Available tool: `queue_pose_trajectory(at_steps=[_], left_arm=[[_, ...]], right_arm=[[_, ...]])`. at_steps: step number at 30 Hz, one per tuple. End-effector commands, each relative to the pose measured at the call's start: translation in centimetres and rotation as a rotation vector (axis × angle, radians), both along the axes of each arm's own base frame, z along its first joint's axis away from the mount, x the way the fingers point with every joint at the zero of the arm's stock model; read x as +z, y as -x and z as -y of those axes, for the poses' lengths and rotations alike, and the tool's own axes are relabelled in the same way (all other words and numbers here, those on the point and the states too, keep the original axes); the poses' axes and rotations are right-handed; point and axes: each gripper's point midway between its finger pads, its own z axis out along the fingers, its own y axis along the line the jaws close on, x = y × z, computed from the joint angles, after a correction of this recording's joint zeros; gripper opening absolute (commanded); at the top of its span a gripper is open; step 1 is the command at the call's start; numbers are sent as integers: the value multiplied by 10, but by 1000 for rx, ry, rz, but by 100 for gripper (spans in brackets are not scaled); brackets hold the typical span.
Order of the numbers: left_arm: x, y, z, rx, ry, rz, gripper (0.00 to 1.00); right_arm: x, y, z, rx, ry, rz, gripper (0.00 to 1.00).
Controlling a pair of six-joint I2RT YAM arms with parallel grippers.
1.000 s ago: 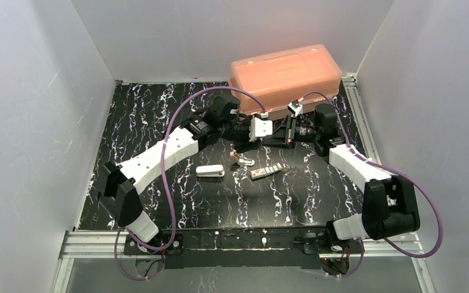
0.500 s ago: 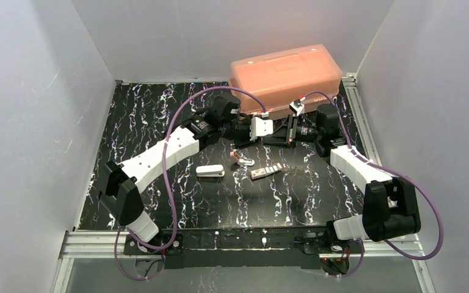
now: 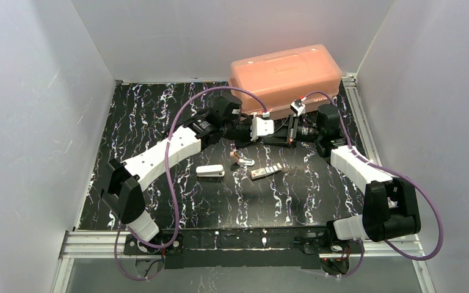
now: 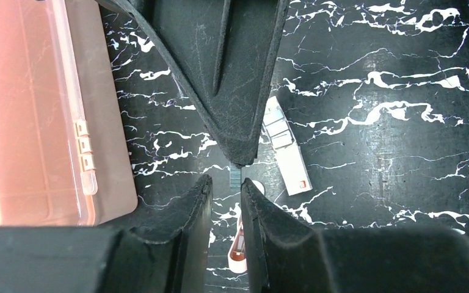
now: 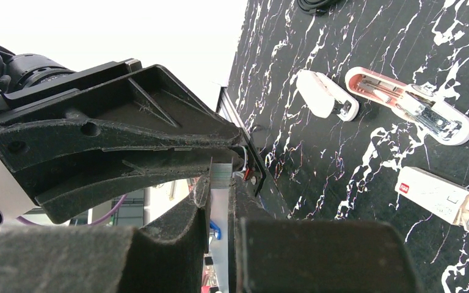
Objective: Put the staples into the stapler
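Near the red-marked packet (image 4: 294,171), right jaws pinch the staples (image 5: 220,174); left jaws stand slightly open around them.

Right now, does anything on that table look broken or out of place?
Only the stapler stands out: it lies opened on the table, its metal channel bared, a pinkish block at one end and a loose white piece beside it. It looks taken apart rather than broken, probably for loading. Nothing is spilled.

Left tool (image 3: 273,137) — opposite right tool (image 3: 284,133)
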Motion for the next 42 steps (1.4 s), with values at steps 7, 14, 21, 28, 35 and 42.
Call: queue_pose_trajectory(at_steps=[7,14,21,28,35,42], left_arm=[[1,6,7,-22,8,-35,14],[2,6,10,-21,8,-44,8],[2,7,11,-22,7,-50,3],[3,8,11,-21,8,-53,0],[4,12,11,-15,21,-72,0],[4,15,9,-3,32,-87,0]], right_arm=[[13,0,3,-8,-22,64,1],[11,0,3,-13,-19,56,1],[9,-1,4,-19,-16,52,1],[10,-1,4,-23,-15,51,9],[9,-3,6,-27,-4,67,25],[11,-3,9,-20,14,106,48]])
